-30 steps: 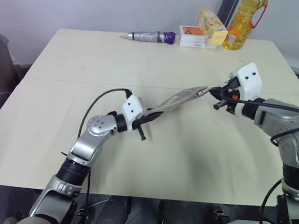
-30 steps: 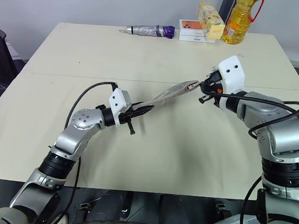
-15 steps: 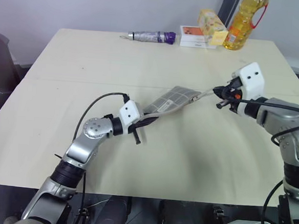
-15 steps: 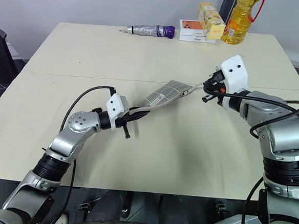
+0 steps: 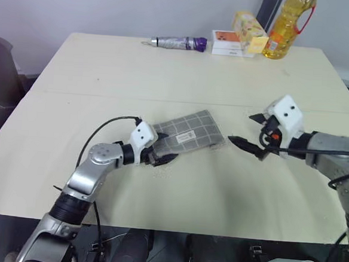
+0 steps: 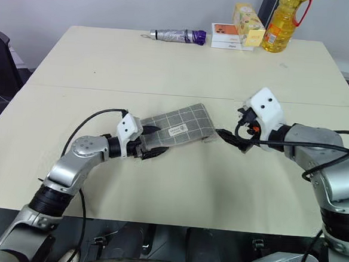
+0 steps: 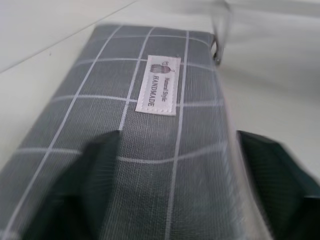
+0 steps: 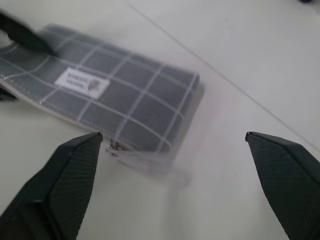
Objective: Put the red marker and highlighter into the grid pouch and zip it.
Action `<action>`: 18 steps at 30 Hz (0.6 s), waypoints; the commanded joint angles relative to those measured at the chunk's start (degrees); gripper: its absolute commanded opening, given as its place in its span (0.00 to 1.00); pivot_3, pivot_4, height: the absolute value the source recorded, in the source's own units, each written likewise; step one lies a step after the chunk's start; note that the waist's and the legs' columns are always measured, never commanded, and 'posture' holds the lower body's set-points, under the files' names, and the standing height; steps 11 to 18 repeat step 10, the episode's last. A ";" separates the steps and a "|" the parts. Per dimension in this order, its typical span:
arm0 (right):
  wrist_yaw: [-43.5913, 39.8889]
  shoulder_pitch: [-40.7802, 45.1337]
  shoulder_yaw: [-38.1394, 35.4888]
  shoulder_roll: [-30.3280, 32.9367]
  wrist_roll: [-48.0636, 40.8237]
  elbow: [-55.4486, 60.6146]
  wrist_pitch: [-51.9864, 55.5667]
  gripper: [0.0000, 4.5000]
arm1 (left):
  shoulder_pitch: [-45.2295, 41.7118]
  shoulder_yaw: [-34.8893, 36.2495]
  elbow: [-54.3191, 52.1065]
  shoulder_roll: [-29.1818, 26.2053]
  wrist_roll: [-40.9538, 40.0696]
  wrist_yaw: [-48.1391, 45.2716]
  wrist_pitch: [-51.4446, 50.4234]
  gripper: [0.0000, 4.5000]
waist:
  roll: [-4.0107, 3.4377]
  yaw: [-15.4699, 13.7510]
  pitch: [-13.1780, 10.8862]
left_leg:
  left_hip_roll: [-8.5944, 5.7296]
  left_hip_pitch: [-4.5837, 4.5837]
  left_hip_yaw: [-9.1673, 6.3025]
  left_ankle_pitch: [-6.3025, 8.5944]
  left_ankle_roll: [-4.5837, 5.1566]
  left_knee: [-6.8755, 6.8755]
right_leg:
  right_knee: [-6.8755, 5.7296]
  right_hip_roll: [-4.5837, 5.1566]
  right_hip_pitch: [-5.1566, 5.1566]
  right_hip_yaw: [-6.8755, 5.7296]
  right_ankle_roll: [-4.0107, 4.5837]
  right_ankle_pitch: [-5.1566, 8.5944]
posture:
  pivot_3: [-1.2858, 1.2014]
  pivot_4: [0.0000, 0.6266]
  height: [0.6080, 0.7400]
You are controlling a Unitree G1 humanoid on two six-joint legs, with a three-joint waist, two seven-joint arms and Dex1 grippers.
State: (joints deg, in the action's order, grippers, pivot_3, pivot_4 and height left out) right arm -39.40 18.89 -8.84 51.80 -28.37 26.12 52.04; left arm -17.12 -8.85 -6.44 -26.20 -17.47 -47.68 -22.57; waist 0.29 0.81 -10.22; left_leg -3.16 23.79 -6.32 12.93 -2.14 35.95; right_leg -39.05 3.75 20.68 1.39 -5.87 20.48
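The grid pouch (image 5: pixel 189 129) lies flat on the table, grey with white lines and a small white label (image 7: pixel 160 85). My left gripper (image 5: pixel 158 145) is open at the pouch's near-left end, and its fingers (image 7: pixel 85 190) stand wide on either side of the fabric. Just off the pouch's right end, my right gripper (image 5: pixel 247 129) is open and apart from it, with the pouch (image 8: pixel 125 95) ahead of its spread fingers (image 8: pixel 65 170). The red marker and the highlighter are out of view.
Along the table's far edge lie a purple-and-silver folded umbrella (image 5: pixel 177 43), a white and orange box (image 5: pixel 225 43), a yellow box (image 5: pixel 248 31) and a yellow oil bottle (image 5: pixel 288 28). Bare tabletop (image 5: pixel 136 74) surrounds the pouch.
The pouch was stretched above the table between both shut grippers. Both have opened and it now lies flat. The left hand sank leftward; the right hand drew back and lower.
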 commanded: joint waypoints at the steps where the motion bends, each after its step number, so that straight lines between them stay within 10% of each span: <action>1: -0.44 -1.76 -6.18 0.90 1.30 -1.61 -4.98 1.00 | 3.53 6.88 -6.27 -2.88 -6.21 -0.34 -5.49 0.86 | 0.00 0.18 0.00 | 0.01 0.00 0.00 0.00 0.00 -0.01 | 0.00 -0.01 0.01 0.01 0.00 0.00 | 0.52 0.24 1.00; 18: -6.13 -10.00 -14.88 0.37 0.50 -11.35 -14.54 1.00 | 10.86 21.72 -5.93 -8.99 -8.78 4.06 -7.22 0.86 | 0.00 -0.19 -0.01 | 0.02 -0.01 0.02 0.00 0.00 0.01 | 0.00 0.03 -0.02 0.00 0.00 0.00 | 0.52 0.24 1.00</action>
